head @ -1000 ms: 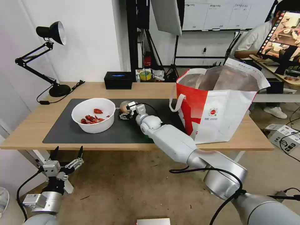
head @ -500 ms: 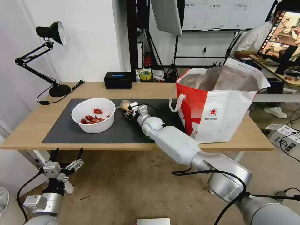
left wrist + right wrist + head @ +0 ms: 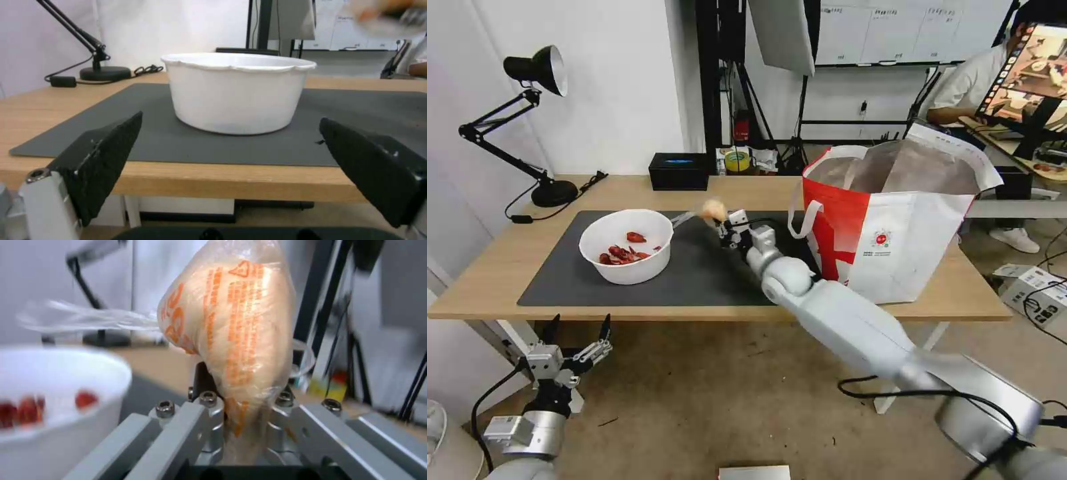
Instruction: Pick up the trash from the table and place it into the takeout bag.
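My right gripper [image 3: 725,225] is shut on a small clear bag with a tan lump [image 3: 714,210], held well above the dark mat, between the bowl and the takeout bag. The right wrist view shows the same small bag [image 3: 231,320], printed in orange, pinched between the jaws. A white round bowl [image 3: 626,244] with red scraps sits on the mat's left half; in the left wrist view the bowl [image 3: 239,91] stands straight ahead. The big red-and-white takeout bag [image 3: 894,220] stands open on the table's right part. My left gripper [image 3: 575,337] hangs open below the table's front edge.
A black desk lamp [image 3: 537,73] stands at the table's far left corner with its cable trailing. A black box [image 3: 679,171] sits at the back edge. The light-wood table [image 3: 500,260] carries the dark grey mat [image 3: 694,280]. Tripods and stands fill the room behind.
My right gripper has lifted the small bag off the mat and carried it up and right, toward the takeout bag. The left arm has barely shifted.
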### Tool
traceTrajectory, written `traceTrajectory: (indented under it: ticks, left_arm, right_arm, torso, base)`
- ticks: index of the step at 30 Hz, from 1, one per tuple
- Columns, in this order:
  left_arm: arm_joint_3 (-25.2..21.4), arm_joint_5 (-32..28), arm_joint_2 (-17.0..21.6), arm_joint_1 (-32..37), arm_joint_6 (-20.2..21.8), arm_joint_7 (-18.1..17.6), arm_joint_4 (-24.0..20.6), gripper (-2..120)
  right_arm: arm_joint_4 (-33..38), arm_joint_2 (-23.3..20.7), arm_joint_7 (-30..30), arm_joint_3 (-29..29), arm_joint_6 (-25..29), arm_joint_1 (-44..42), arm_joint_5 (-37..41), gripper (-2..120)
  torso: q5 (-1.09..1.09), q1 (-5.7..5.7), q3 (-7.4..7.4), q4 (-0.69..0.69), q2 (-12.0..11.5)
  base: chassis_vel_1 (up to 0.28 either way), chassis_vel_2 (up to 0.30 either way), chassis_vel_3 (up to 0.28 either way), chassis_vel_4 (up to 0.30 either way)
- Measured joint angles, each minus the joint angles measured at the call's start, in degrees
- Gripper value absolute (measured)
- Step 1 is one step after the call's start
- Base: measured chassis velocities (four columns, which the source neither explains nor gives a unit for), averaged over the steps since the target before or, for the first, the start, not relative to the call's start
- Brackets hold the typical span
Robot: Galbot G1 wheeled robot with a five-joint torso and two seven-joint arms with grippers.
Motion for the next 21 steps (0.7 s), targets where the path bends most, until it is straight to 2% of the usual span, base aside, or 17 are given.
traceTrajectory:
  ticks: [2,3,6,7,10,11,14,21]
  left_arm:
    - [0.26,0.52,-0.13,0.16,0.03,-0.10,-0.15,100]
    - [0.26,0.52,-0.13,0.16,0.03,-0.10,-0.15,100]
    - [0.53,1.10,-0.67,0.69,0.05,-0.15,-0.47,100]
    - [0.53,1.10,-0.67,0.69,0.05,-0.15,-0.47,100]
    - [0.73,1.60,-0.90,1.05,0.06,-0.18,-0.68,100]
    - [0.73,1.60,-0.90,1.05,0.06,-0.18,-0.68,100]
    - [0.83,1.88,-0.85,1.12,0.09,-0.24,-0.93,100]
    - [0.73,2.03,-0.89,1.74,0.22,-0.27,-1.60,100]
  right_arm:
    - [6.16,-2.30,1.92,3.28,2.78,-2.69,-3.34,7]
    - [6.16,-2.30,1.92,3.28,2.78,-2.69,-3.34,7]
    - [13.44,-4.85,5.03,8.14,3.98,-6.13,-6.70,7]
    - [13.44,-4.85,5.03,8.14,3.98,-6.13,-6.70,7]
    - [19.79,-7.05,7.79,13.51,4.00,-10.29,-7.69,6]
    - [19.79,-7.05,7.79,13.51,4.00,-10.29,-7.69,6]
    - [24.43,-9.51,9.84,18.60,3.50,-13.93,-8.32,6]
    - [27.45,-14.21,12.88,25.20,2.13,-17.31,-7.17,6]
  torso:
    - [0.00,0.00,0.00,0.00,0.00]
    - [0.00,0.00,0.00,0.00,0.00]
    - [0.00,0.00,0.00,0.00,0.00]
    - [0.00,0.00,0.00,0.00,0.00]
    - [0.00,0.00,0.00,0.00,0.00]
    - [0.00,0.00,0.00,0.00,0.00]
    - [0.00,0.00,0.00,-0.01,0.01]
    - [0.00,0.00,0.00,-0.01,0.01]
  base:
    - [0.000,0.000,0.000,0.000]
    - [0.000,0.000,0.000,0.000]
    - [0.000,0.000,0.000,0.000]
    - [0.000,0.000,0.000,0.000]
    - [0.000,0.000,0.000,0.000]
    - [0.000,0.000,0.000,0.000]
    - [0.000,0.000,0.000,0.000]
    - [0.000,0.000,0.000,0.000]
